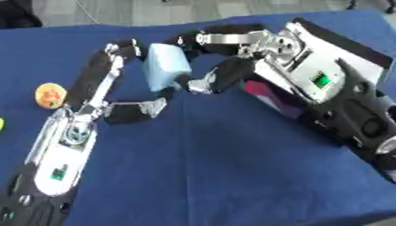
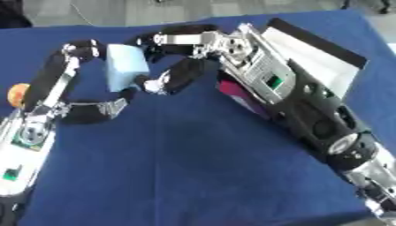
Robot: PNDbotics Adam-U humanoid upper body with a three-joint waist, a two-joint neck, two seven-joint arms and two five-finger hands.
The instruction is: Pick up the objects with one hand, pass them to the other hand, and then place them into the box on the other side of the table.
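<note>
A light blue block is held above the blue table, near its far middle. My left hand reaches in from the lower left. Its long fingers curl over the block's upper left corner and its thumb sits under the bottom edge. My right hand comes from the right, with fingers hooked over the block's top and its thumb against the lower right corner. Both hands touch the block at once. The box, white inside with a dark rim, lies at the far right, partly behind my right arm.
An orange round object lies on the cloth at the left, beside my left forearm. A yellow bit shows at the left edge. Something magenta lies under my right forearm. The table's far edge runs just beyond the hands.
</note>
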